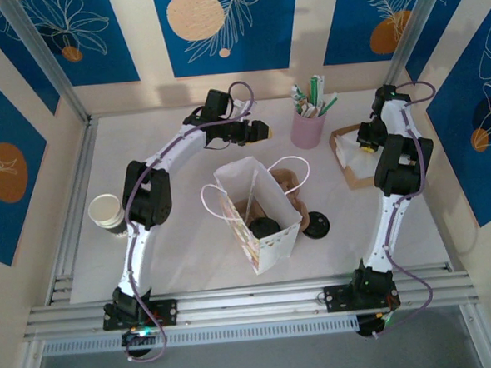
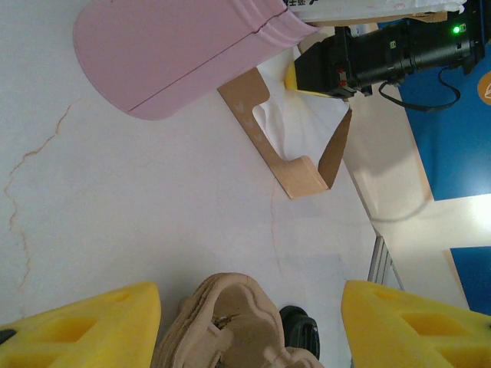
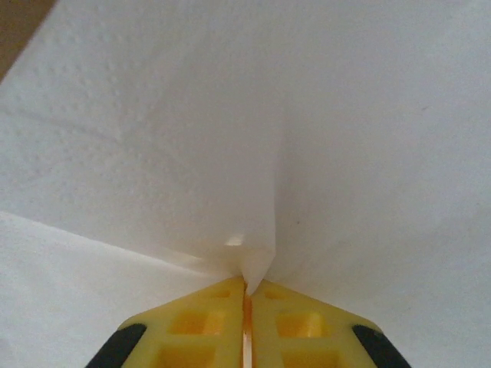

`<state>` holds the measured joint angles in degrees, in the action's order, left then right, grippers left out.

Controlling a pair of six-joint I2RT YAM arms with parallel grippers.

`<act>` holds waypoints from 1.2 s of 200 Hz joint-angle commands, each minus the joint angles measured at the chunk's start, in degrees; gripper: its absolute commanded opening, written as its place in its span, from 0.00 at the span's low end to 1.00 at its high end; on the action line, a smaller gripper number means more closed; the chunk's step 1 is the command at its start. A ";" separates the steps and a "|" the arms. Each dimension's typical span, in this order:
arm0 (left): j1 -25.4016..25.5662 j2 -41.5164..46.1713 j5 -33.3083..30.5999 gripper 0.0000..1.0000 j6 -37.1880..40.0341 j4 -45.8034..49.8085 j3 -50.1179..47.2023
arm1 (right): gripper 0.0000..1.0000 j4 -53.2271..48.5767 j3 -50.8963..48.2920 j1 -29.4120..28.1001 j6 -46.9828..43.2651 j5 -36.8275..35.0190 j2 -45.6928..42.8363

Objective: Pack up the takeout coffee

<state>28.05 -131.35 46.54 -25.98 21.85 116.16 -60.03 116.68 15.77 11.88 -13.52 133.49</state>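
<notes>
One coffee (image 1: 264, 227), we see, stands upright in the bag (image 1: 272, 249), lid up, long axis vertical; left fingers (image 2: 84, 326) gape empty, right fingers (image 3: 207, 322) pinch a napkin (image 3: 268, 138).

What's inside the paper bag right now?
In the top view, a coffee cup sits in the open bag, with its black lid showing. The bag's walls hide the cup's body and the rest of the bottom.

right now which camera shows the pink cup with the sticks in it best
The top external view: the pink cup shows whole and upright, with green and white sticks poking out of its top. The left wrist view gives its side up close, cut off at the frame's edge.
</notes>
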 commanded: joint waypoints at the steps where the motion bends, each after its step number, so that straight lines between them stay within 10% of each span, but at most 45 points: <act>1: 0.51 2.28 1.57 0.64 0.60 -0.55 0.30 | 0.15 -0.22 0.66 -0.04 0.34 0.76 -2.82; 240: 0.51 4.81 1.10 0.63 0.52 -1.54 -2.50 | 0.00 1.08 -3.80 -1.05 1.87 -2.67 -10.74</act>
<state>28.05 -129.80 46.52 -25.98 21.76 114.67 -59.44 114.43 14.96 12.71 -15.09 127.20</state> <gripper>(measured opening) 0.632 0.067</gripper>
